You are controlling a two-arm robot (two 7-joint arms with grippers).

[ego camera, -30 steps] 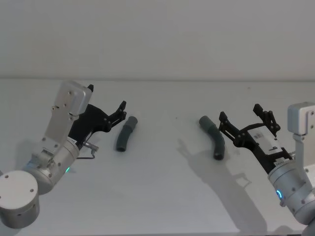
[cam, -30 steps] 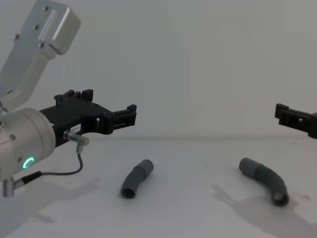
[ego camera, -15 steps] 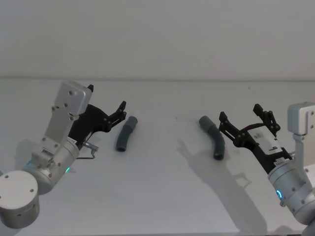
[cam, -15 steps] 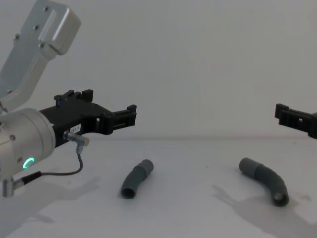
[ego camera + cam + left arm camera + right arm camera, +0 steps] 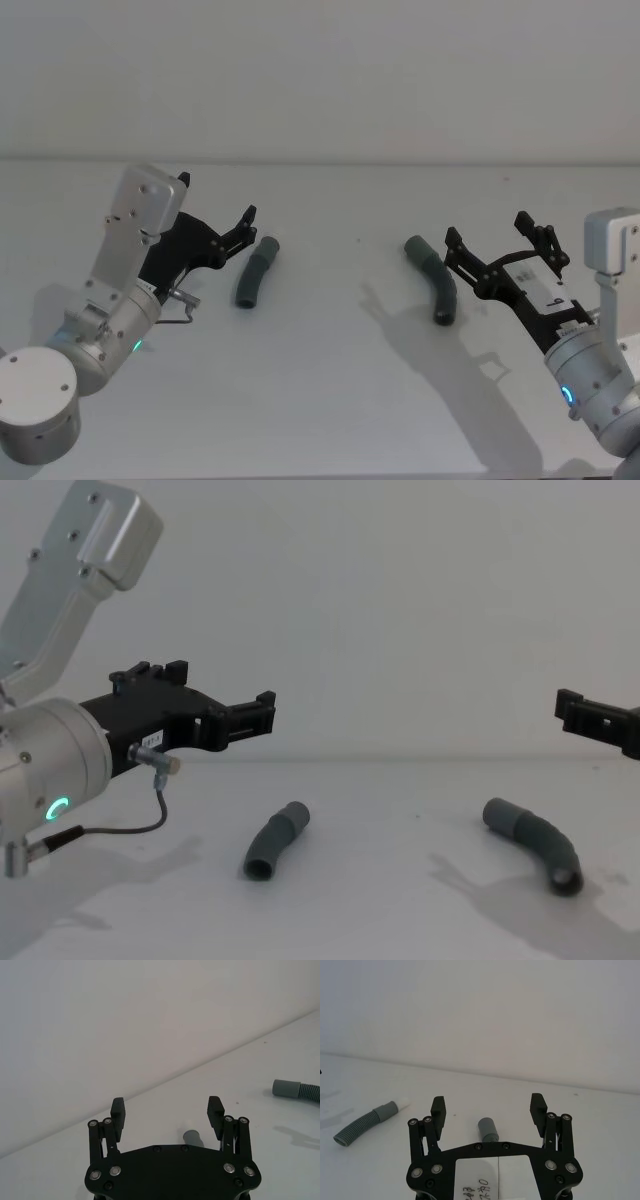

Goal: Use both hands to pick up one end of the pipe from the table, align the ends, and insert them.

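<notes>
Two curved dark grey pipe pieces lie apart on the white table (image 5: pixel 320 400). The left piece (image 5: pixel 255 272) (image 5: pixel 275 840) lies just right of my left gripper (image 5: pixel 217 196) (image 5: pixel 225 690), which hovers open above the table with nothing in it. Past that gripper (image 5: pixel 167 1107) in the left wrist view, one grey end (image 5: pixel 192 1137) of the piece shows. My right gripper (image 5: pixel 486 228) (image 5: pixel 488 1104) is open too, just right of the right piece (image 5: pixel 434 278) (image 5: pixel 535 845), whose end (image 5: pixel 488 1129) shows between its fingers. The far piece (image 5: pixel 370 1120) has a grey tip (image 5: pixel 404 1102).
A plain pale wall (image 5: pixel 320 70) rises behind the table's far edge. A thin black cable (image 5: pixel 120 825) hangs from the left wrist, close above the table. Bare tabletop lies between the two pieces and in front of them.
</notes>
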